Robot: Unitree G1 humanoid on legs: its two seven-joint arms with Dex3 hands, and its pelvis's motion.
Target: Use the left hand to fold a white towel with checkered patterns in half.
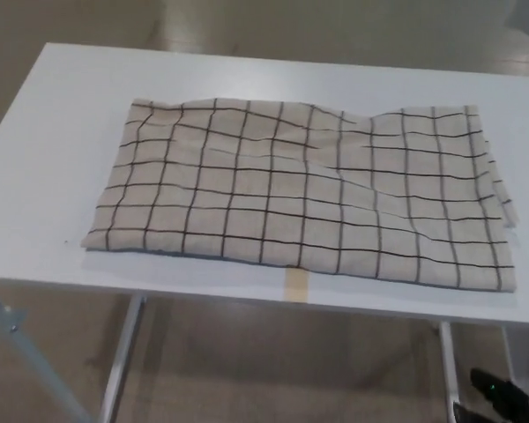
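Note:
The white towel with a dark checkered grid (300, 189) lies spread on the white table (53, 159), reaching from left of centre to near the right side. Its cloth has wrinkles across the middle and the back right. At its right edge a second layer of cloth peeks out. Its front edge lies close to the table's front edge. My left hand does not show. A small black part of my right hand (504, 398) shows in the bottom right corner, below the table and away from the towel.
A short strip of tan tape (295, 284) sits on the table's front edge below the towel. Metal table legs (123, 352) stand underneath, over a beige floor. Bare table top lies left of and behind the towel.

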